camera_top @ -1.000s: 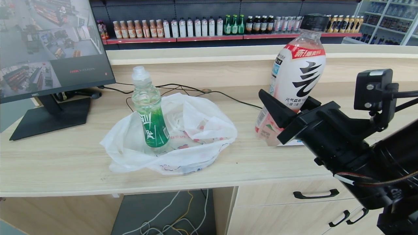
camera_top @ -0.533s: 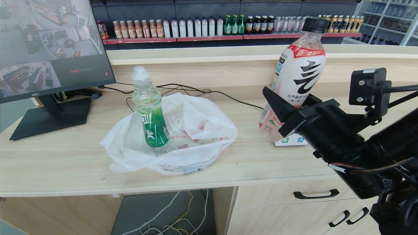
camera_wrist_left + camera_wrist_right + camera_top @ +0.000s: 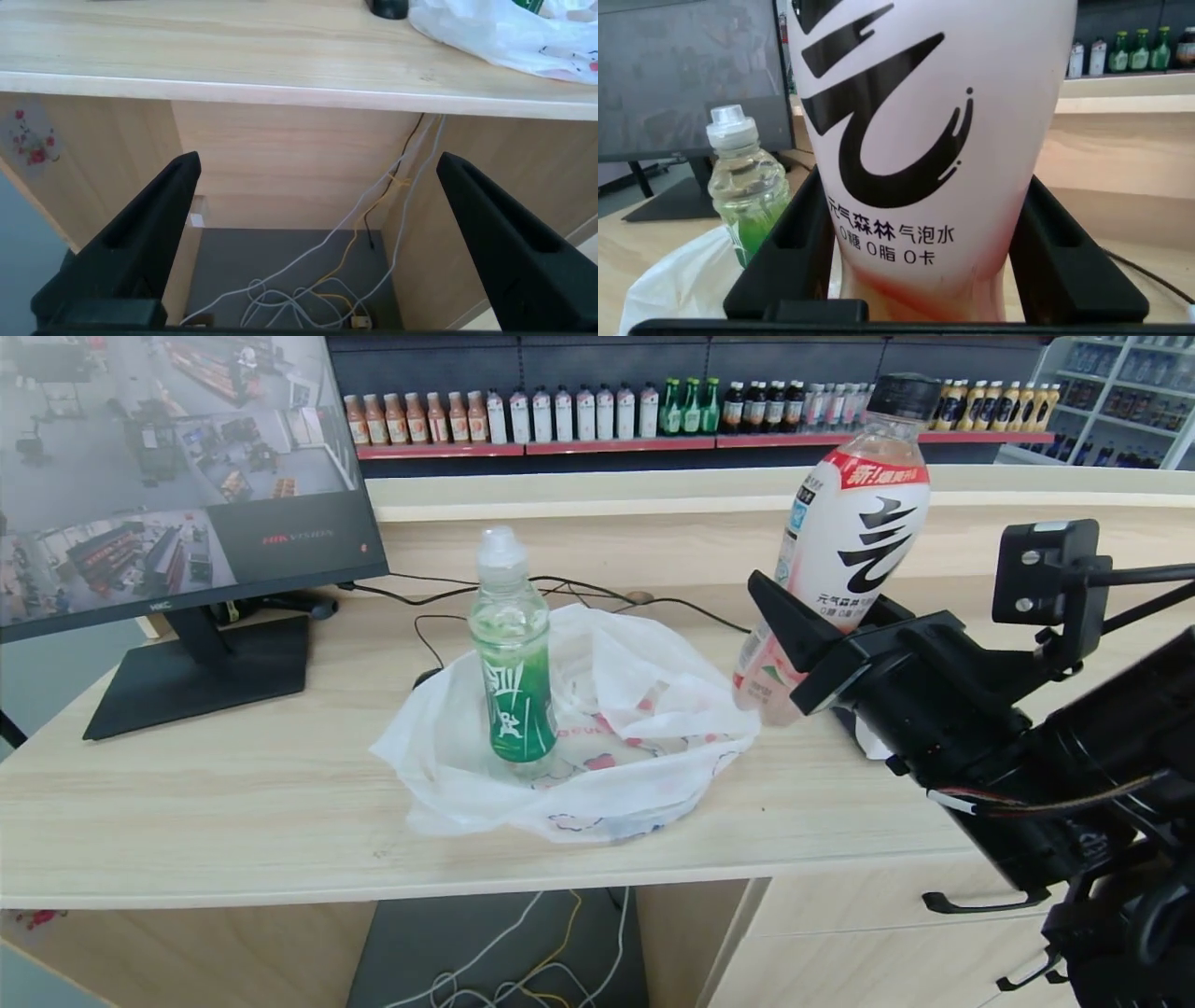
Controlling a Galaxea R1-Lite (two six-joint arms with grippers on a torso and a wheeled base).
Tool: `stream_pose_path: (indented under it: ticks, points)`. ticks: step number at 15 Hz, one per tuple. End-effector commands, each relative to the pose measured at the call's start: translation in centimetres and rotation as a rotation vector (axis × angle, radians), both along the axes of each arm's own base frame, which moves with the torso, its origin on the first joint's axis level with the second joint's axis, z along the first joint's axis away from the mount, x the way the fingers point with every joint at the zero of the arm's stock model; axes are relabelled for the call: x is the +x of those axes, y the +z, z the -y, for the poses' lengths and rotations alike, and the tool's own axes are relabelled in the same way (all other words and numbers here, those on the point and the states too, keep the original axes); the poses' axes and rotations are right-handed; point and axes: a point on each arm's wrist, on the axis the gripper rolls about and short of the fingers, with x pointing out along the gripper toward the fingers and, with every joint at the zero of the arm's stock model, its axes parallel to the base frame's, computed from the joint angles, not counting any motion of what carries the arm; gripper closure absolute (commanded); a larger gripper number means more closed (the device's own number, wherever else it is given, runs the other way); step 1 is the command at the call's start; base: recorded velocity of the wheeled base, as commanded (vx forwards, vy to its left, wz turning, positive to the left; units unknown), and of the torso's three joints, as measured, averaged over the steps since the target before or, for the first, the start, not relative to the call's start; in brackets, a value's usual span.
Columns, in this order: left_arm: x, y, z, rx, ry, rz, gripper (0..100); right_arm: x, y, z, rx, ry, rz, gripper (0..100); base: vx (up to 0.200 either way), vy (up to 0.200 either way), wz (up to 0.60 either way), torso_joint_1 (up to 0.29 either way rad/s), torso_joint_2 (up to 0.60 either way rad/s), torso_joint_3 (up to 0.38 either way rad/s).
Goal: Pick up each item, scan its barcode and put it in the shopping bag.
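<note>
Lowering the pink bottle (image 3: pixel 854 541), clamped tilted in the right gripper (image 3: pixel 822 616) above the counter (image 3: pixel 233 784) just beside the bag (image 3: pixel 644 709), could topple the upright green bottle (image 3: pixel 513 663) inside (narrow base, soft plastic underneath). The left gripper (image 3: pixel 318 168) hangs spread, empty.

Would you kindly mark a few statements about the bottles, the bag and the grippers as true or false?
1. The right gripper holds the pink bottle. True.
2. The green bottle lies on its side beside the bag. False: it stands upright in the shopping bag.
3. The left gripper is open and empty. True.
4. The pink bottle has no cap. False: a black cap is on it.
</note>
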Motion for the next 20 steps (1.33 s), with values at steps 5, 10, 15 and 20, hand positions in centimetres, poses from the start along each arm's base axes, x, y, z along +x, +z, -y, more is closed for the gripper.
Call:
stream_pose_path:
  ticks: [5, 10, 15, 20]
  points:
    - [0.0, 0.0, 0.0, 0.002, 0.0, 0.0, 0, 1.8, -0.6, 1.6, -0.011, -0.082, -0.015, 100, 0.0, 0.08, 0.0, 0.001, 0.0, 0.0]
    - [0.0, 0.0, 0.0, 0.002, -0.003, 0.0, 0, 5.3, -2.2, 0.7, -0.029, -0.118, -0.044, 100, 0.0, 0.0, 0.0, 0.0, 0.0, 0.0]
    - [0.0, 0.0, 0.0, 0.002, -0.002, 0.0, 0, 7.5, -3.5, -0.8, -0.036, -0.112, -0.054, 100, 0.0, 0.0, 0.0, 0.0, 0.0, 0.0]
    - [0.0, 0.0, 0.0, 0.002, 0.0, 0.0, 0, 8.5, -5.1, -2.0, -0.056, -0.099, -0.081, 100, 0.0, 0.0, 0.0, 0.0, 0.0, 0.0]
